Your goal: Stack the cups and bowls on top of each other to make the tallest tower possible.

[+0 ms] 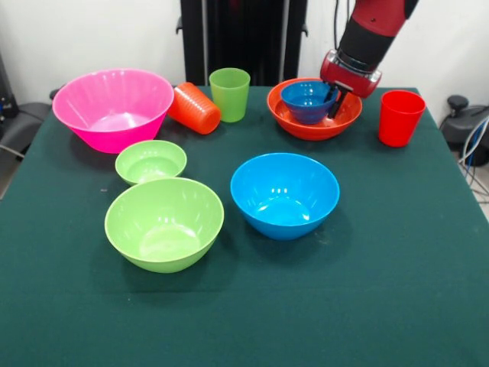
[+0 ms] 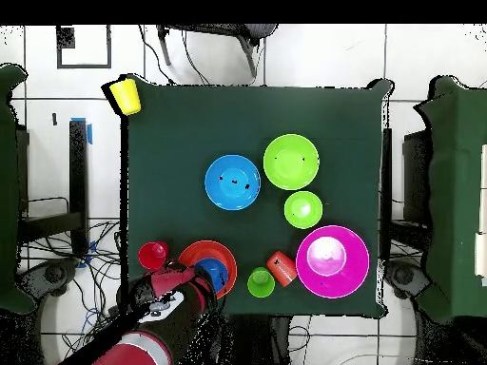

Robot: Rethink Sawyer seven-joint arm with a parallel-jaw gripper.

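Note:
My gripper [image 1: 335, 98] reaches down at the back right and is shut on the right rim of the small dark blue bowl [image 1: 304, 102], which sits inside the wide orange bowl [image 1: 313, 128]. The red cup [image 1: 400, 117] stands upright to its right. The light green cup [image 1: 229, 93] stands upright at the back middle, and the orange cup [image 1: 194, 108] lies on its side beside it. The pink bowl [image 1: 76, 115] is at the back left. The small green bowl [image 1: 150, 161], large green bowl [image 1: 163, 223] and large blue bowl [image 1: 284, 195] sit apart mid-table. The yellow cup [image 2: 125, 94] shows only in the overhead view, at a far table corner.
The dark green cloth [image 1: 382, 290] covers the table. The robot's black pedestal [image 1: 243, 34] stands behind the back edge. Cables and chairs [image 2: 38, 228] lie around the table on the floor.

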